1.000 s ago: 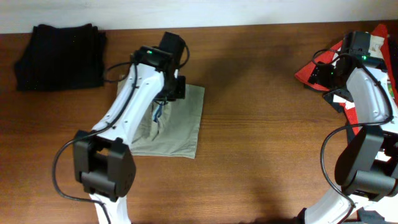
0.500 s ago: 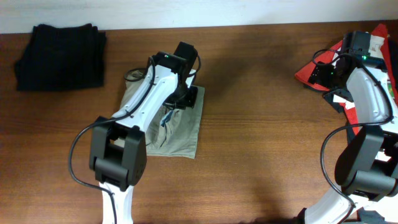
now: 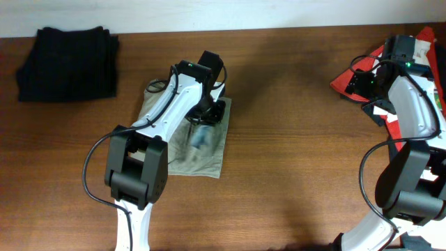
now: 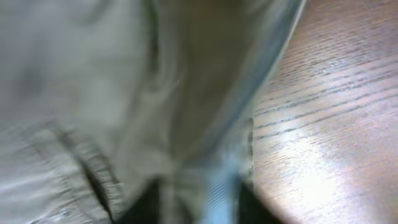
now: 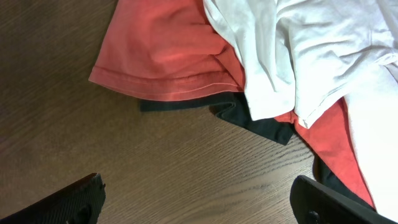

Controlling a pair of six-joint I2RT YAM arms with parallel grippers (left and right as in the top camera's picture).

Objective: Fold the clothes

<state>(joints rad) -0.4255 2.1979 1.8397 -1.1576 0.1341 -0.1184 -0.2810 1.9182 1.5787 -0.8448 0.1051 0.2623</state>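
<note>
One pair of khaki trousers (image 3: pixel 209 157) lies partly folded on the wooden table (image 3: pixel 293 153). The left gripper (image 3: pixel 202 132), above their right half, is opening to let go of a bunched fold; next it should grip that fold again and carry it across squarely. The right gripper (image 5: pixel 202 196), well right of the trousers, hangs spread.

The trousers (image 3: pixel 206 157) are lying under my left gripper (image 3: pixel 202 130); another garment (image 3: pixel 66 54) is sitting well apart, leftward.
</note>
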